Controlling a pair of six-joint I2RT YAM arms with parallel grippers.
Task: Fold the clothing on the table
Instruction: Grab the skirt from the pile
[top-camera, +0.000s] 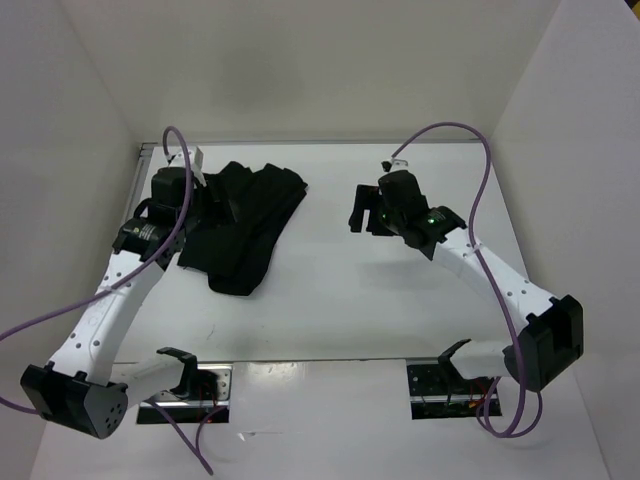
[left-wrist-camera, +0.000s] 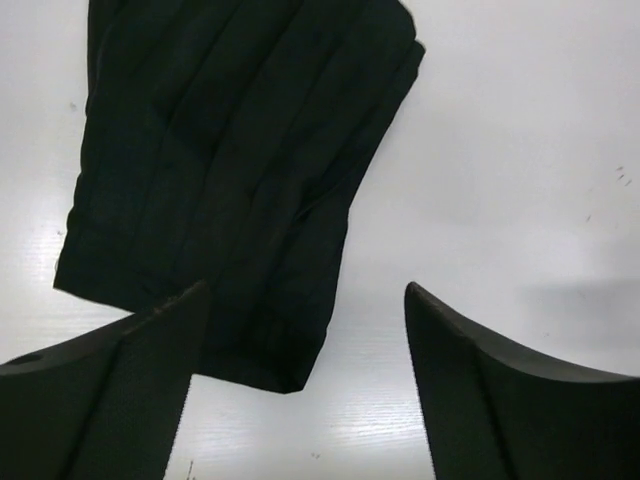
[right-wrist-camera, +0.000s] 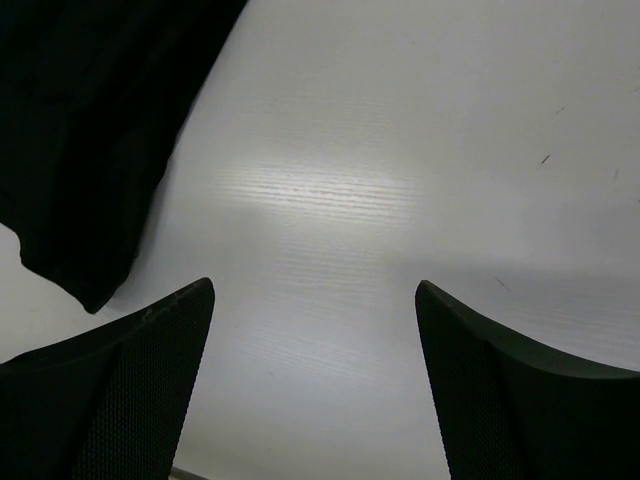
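Pointing downward, left pincer (left-wrist-camera: 305, 295) wide open over skirt (left-wrist-camera: 230, 150), right pincer (right-wrist-camera: 315, 288) wide open over table (right-wrist-camera: 400, 150), both empty

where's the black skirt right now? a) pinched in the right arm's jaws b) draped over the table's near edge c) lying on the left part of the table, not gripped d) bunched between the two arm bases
C: the skirt lies on the left part of the table, and both wrist views show the jaws spread wide, gripping nothing.
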